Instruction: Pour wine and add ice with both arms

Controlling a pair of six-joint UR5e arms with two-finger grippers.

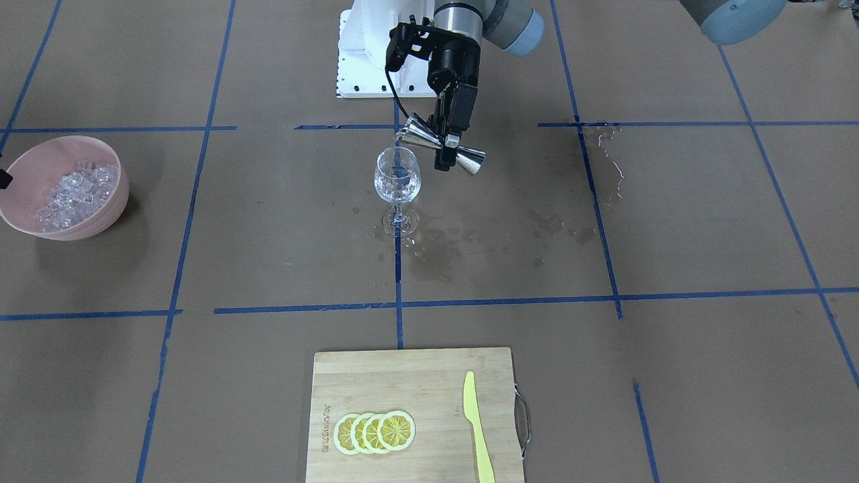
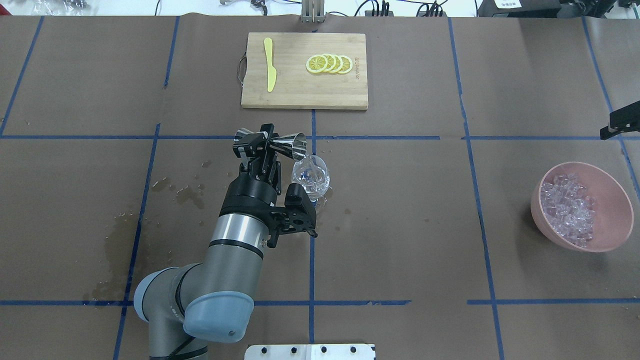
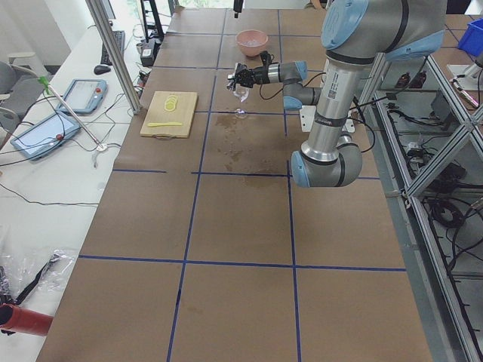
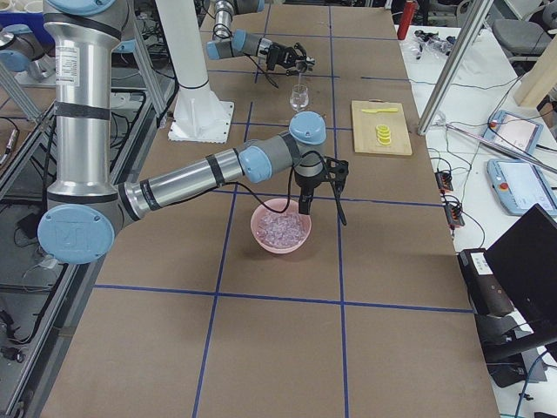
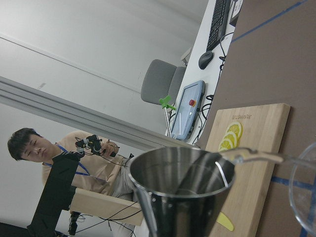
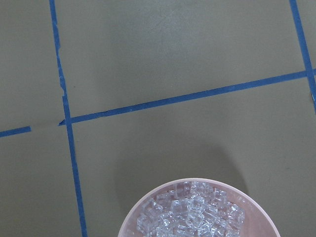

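Pouring looks to be the step in hand. Left hand (image 1: 448, 142) is clenched on the waist of a steel jigger (image 1: 417, 132). The jigger lies tipped near level, long axis running across the robot's front. Its lower mouth sits just above the rim of the stemmed glass (image 1: 397, 178), which stands upright on the surface (image 1: 671, 221), just below the hand and a little to the robot's right of it.

Wine: clear, but a thin stream can be made out falling into the glass. Wet patches darken the surface around the foot.

Ice (image 2: 572, 210) is heaped in a pink bowl (image 2: 617, 200), well apart from the glass, far to the robot's right. Right hand (image 4: 303, 198) hangs over that bowl, with the ice directly below in its wrist view. The hand is open.

Judgement: any further tilt turns on the jigger's mouth lying inside the rim's line, or liquid lands on the surface. The right arm is much the nearer to the ice, so that transfer should fall to it, travelling toward the robot's left to reach the glass.
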